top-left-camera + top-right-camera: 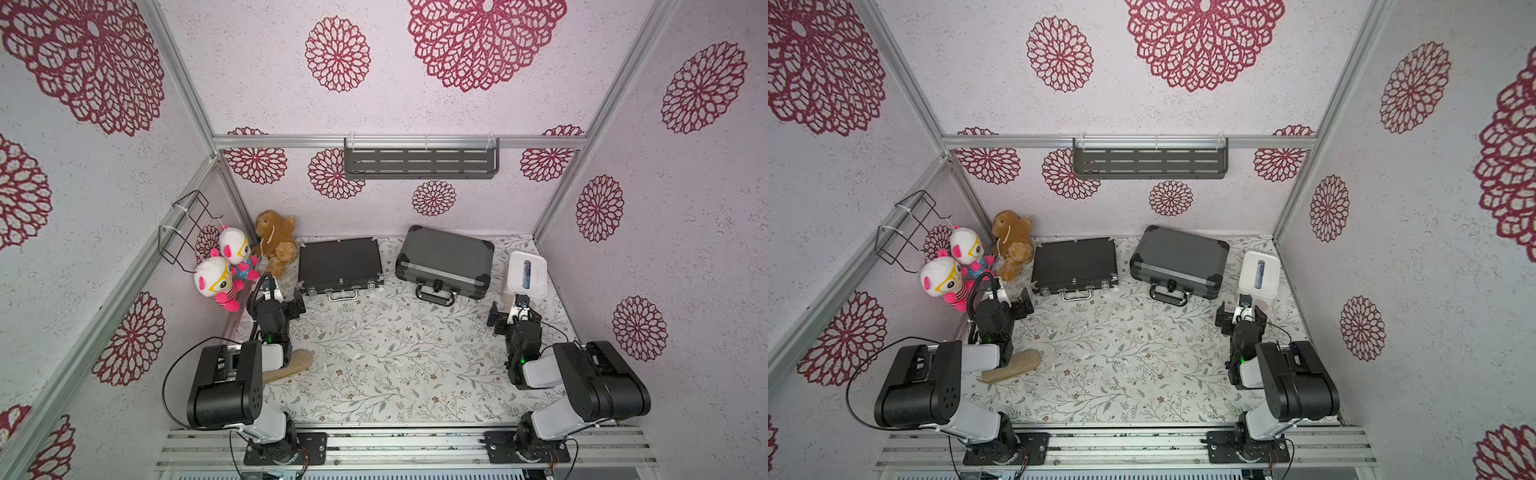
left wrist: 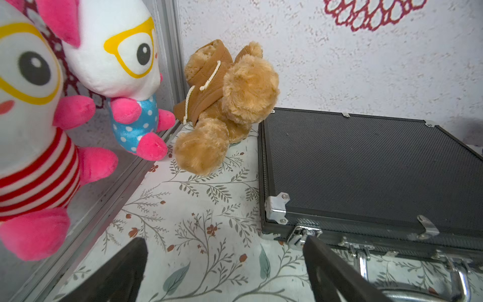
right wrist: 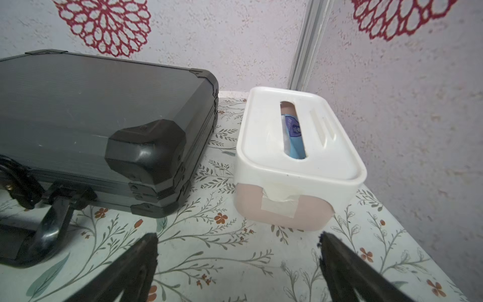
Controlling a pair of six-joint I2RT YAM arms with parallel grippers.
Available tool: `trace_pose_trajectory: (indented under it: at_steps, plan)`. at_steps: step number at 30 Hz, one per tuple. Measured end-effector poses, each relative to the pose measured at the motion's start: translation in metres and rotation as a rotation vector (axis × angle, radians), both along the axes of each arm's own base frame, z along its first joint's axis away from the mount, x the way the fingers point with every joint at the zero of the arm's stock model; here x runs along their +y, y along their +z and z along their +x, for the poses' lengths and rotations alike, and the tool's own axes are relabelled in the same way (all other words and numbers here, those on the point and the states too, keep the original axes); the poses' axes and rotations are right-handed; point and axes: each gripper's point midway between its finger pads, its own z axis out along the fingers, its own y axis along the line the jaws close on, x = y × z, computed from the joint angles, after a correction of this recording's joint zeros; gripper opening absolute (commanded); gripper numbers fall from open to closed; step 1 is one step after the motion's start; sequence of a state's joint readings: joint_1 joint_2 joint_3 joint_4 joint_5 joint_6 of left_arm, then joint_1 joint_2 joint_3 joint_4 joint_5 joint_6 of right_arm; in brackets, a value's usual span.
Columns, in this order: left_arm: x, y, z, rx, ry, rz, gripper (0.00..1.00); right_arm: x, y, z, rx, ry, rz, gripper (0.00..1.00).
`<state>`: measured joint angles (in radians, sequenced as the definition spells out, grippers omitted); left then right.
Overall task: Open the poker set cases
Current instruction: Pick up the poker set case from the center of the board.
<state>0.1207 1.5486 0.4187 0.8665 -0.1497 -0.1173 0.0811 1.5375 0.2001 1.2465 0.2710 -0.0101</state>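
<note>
Two cases are lying flat at the far side of the table (image 1: 395,361). In both top views the black case (image 1: 340,262) is sitting at about 11 o'clock on the table. The grey case (image 1: 444,259) is sitting at about 1 o'clock, a little apart from it. Both lids are lying shut. Both handles are pointing to 6 o'clock, toward the arms. In the left wrist view a silver latch (image 2: 300,235) on the black case is looking shut.

The left gripper (image 2: 224,243) is hanging low, just beside the black case's 7 o'clock corner. Its jaws are standing wide apart and holding nothing. One finger (image 2: 329,272) is showing right in front of that latch, but I cannot tell if it is touching.

The right gripper (image 3: 237,238) is hanging at about 5 o'clock from the grey case. Its jaws are standing wide apart too, and they are empty. It is facing the gap between the grey case and the tissue box (image 3: 300,146), which is sitting at 3 o'clock from the grey case.

A teddy (image 1: 276,241) is lying at 9 o'clock from the black case, very near it. A striped doll (image 1: 216,282) and a blue doll (image 1: 235,251) are sitting against the wall at 9 o'clock. A brush (image 1: 291,365) is lying at 8 o'clock, partly under the left arm.
</note>
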Motion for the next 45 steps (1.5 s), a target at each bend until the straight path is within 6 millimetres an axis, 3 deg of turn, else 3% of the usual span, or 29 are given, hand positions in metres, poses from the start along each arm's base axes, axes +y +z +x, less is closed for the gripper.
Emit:
trace_pose_trajectory:
  at_steps: [28, 32, 34, 38, 40, 41, 43, 45]
  plan:
    - [-0.002, 0.0, -0.002, 0.0, 0.007, 0.017, 0.97, 0.0, 0.004, -0.004, -0.018, -0.017, -0.007, 0.99]
    - [-0.043, 0.014, -0.018, 0.015, -0.096, 0.084, 0.97, 0.005, 0.022, -0.018, -0.04, -0.054, -0.04, 0.99]
    - [-0.077, 0.051, -0.019, -0.019, -0.181, 0.083, 0.97, 0.005, 0.042, -0.014, -0.055, -0.078, -0.041, 0.99]
    - [-0.131, 0.165, -0.021, -0.212, -0.314, -0.102, 0.97, 0.0, 0.087, 0.0, -0.068, -0.141, -0.027, 0.99]
    - [-0.154, 0.188, -0.026, -0.27, -0.4, -0.219, 0.97, -0.003, 0.101, 0.0, -0.069, -0.167, 0.012, 0.99]
    - [-0.164, 0.189, -0.028, -0.269, -0.443, -0.265, 0.97, -0.005, 0.107, -0.003, -0.072, -0.187, 0.046, 0.99]
    - [-0.184, 0.169, -0.024, -0.199, -0.514, -0.316, 0.97, -0.015, 0.114, -0.013, -0.077, -0.27, 0.16, 0.99]
    - [-0.194, 0.126, -0.018, -0.057, -0.516, -0.335, 0.97, -0.027, 0.115, -0.028, -0.073, -0.351, 0.262, 0.99]
